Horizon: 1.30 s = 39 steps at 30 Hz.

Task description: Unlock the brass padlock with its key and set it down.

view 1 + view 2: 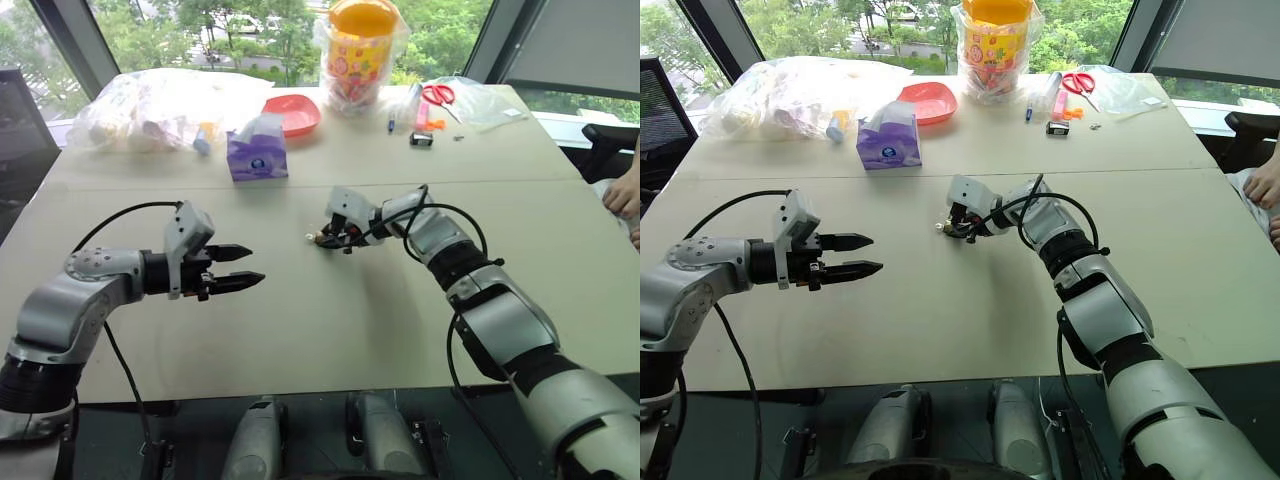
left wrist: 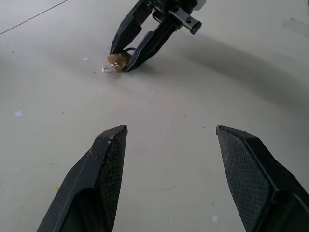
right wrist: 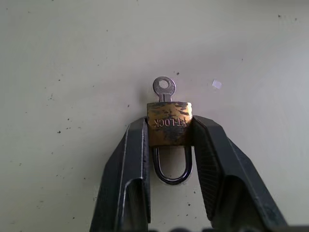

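The brass padlock [image 3: 169, 123] lies on the beige table [image 1: 330, 330] near its middle, with its dark shackle loop pointing back toward the wrist. My right gripper [image 1: 330, 238] is shut on the padlock's body, one black finger [image 3: 137, 159] on each side. The small silvery key [image 3: 164, 88] sticks out of the padlock's far end. In the left wrist view the padlock [image 2: 118, 60] shows pinched at the right gripper's tips, low on the table. My left gripper [image 1: 256, 265] hovers to the left of it, open and holding nothing, its fingers pointing toward the padlock.
At the table's far side stand a purple tissue pack [image 1: 257, 155], a red plate [image 1: 293, 113], a yellow-lidded jar in plastic [image 1: 362, 50], clear bags [image 1: 150, 110] and red-handled scissors [image 1: 437, 95]. A person's hand [image 1: 622, 195] rests at the right edge.
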### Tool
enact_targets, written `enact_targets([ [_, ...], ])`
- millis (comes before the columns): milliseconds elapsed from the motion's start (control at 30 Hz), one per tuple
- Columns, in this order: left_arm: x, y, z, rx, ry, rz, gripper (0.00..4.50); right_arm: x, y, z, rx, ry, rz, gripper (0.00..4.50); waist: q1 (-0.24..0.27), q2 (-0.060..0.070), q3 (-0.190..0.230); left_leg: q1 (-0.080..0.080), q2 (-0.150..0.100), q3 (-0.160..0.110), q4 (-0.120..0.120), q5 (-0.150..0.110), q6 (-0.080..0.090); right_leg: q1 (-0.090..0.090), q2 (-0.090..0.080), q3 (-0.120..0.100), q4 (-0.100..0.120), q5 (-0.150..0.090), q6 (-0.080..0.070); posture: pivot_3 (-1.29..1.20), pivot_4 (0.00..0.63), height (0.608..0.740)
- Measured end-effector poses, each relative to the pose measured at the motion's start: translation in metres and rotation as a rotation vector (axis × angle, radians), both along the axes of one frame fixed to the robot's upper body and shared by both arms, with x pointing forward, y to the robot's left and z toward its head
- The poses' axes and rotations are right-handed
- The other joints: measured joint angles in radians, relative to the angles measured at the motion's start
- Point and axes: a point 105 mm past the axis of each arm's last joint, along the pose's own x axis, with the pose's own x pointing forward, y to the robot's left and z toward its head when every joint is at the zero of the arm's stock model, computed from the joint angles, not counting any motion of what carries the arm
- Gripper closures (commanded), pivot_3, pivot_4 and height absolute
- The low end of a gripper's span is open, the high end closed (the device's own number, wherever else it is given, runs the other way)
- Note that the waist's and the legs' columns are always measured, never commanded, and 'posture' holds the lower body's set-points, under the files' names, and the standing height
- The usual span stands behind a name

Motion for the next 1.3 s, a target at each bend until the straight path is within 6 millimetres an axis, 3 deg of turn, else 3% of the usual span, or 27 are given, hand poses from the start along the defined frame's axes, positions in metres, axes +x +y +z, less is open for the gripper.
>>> enact_targets([
  [167,0.027,-0.006,0.008,-0.135,-0.005,0.05,1.43,0.002,-0.015,0.01,-0.02,-0.22,0.015,3.8,0.013,0.0,0.0,-0.003,-0.001,-0.002,0.002,0.001,-0.001,-0.001,-0.001,0.0,0.0,0.0,0.0,0.0,0.15,0.74],
  [267,0.052,-0.017,0.019,-0.259,0.001,0.08,1.43,-0.005,-0.024,0.034,0.027,-0.396,0.022,3.8,0.009,0.0,0.0,-0.004,-0.003,-0.001,0.002,0.001,-0.001,-0.001,-0.002,0.0,-0.001,0.002,0.004,0.0,0.15,0.74],
  [400,0.07,-0.036,0.032,-0.373,0.031,0.032,1.43,-0.025,-0.033,0.065,0.059,-0.592,0.028,3.8,0.008,0.0,0.0,-0.004,-0.003,-0.002,0.001,0.001,-0.001,-0.001,-0.001,-0.001,0.0,0.001,0.006,0.0,0.15,0.74],
  [633,0.084,-0.067,0.036,-0.442,0.089,-0.092,1.43,-0.049,-0.024,0.077,0.077,-0.675,0.004,3.8,0.005,0.0,0.0,-0.004,-0.002,-0.001,0.002,0.001,-0.001,-0.001,0.0,-0.001,0.0,0.001,0.005,0.0,0.15,0.74],
  [833,0.088,-0.078,0.036,-0.426,0.09,-0.156,1.43,-0.058,-0.023,0.077,0.092,-0.679,-0.025,3.8,0.009,0.0,0.0,-0.004,-0.003,-0.001,0.002,0.001,-0.001,-0.001,-0.001,0.0,-0.001,0.001,0.005,0.0,0.15,0.74],
  [933,0.089,-0.082,0.034,-0.43,0.099,-0.166,2.24,-0.059,-0.024,0.075,0.089,-0.67,-0.038,3.8,0.009,-0.001,0.0,-0.005,-0.003,-0.002,0.002,0.001,-0.001,-0.001,-0.001,0.0,-0.001,0.001,0.005,0.0,0.15,0.74],
  [1100,0.088,-0.086,0.035,-0.43,0.093,-0.195,4.48,-0.061,-0.024,0.078,0.089,-0.677,-0.044,3.8,0.008,-0.001,0.0,-0.004,-0.003,-0.002,0.002,0.001,-0.001,-0.001,-0.001,-0.001,-0.001,0.001,0.005,0.0,0.15,0.74],
  [1300,0.086,-0.088,0.033,-0.418,0.098,-0.217,4.48,-0.062,-0.025,0.079,0.088,-0.673,-0.05,3.8,0.008,-0.001,0.0,-0.004,-0.003,-0.002,0.002,0.001,-0.001,-0.001,-0.001,-0.001,-0.001,0.001,0.005,0.0,0.15,0.74],
])
